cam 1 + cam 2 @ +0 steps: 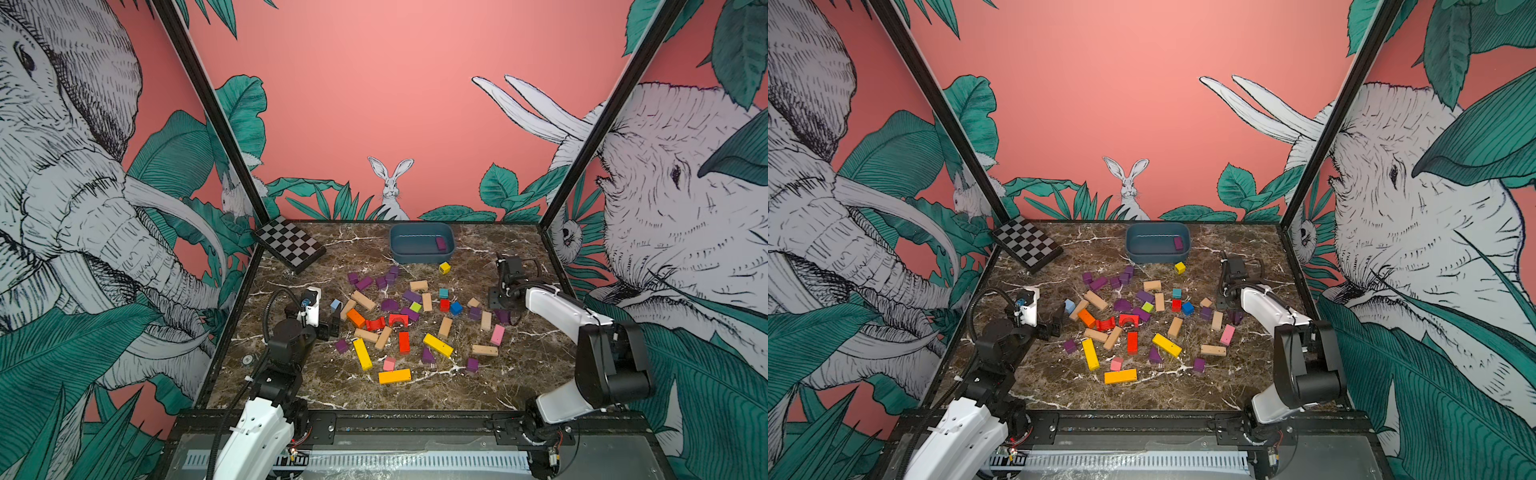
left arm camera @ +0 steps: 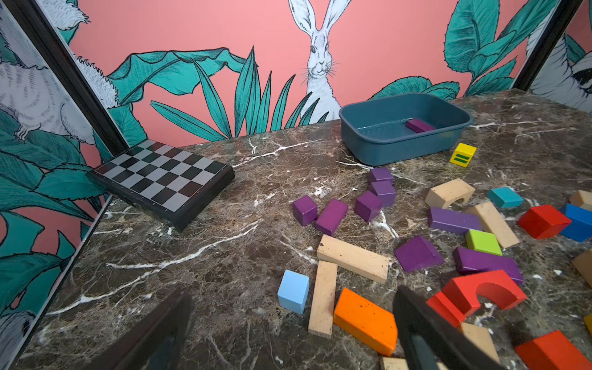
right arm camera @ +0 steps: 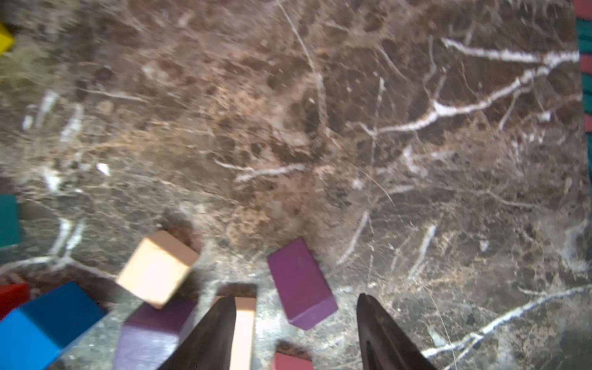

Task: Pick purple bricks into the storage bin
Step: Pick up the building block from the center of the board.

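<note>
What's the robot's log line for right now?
left hand open, empty | right hand open around loose purple brick | storage bin holds one brick | many purple bricks on table

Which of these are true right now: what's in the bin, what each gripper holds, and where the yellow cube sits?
1. The storage bin holds one purple brick. True.
2. The right gripper is shut on a purple brick. False: its fingers stand apart, and a purple bar lies ungripped on the table just ahead of them.
3. The left gripper is open and empty. True.
4. The yellow cube sits inside the bin. False: it stands on the table beside the bin.
</note>
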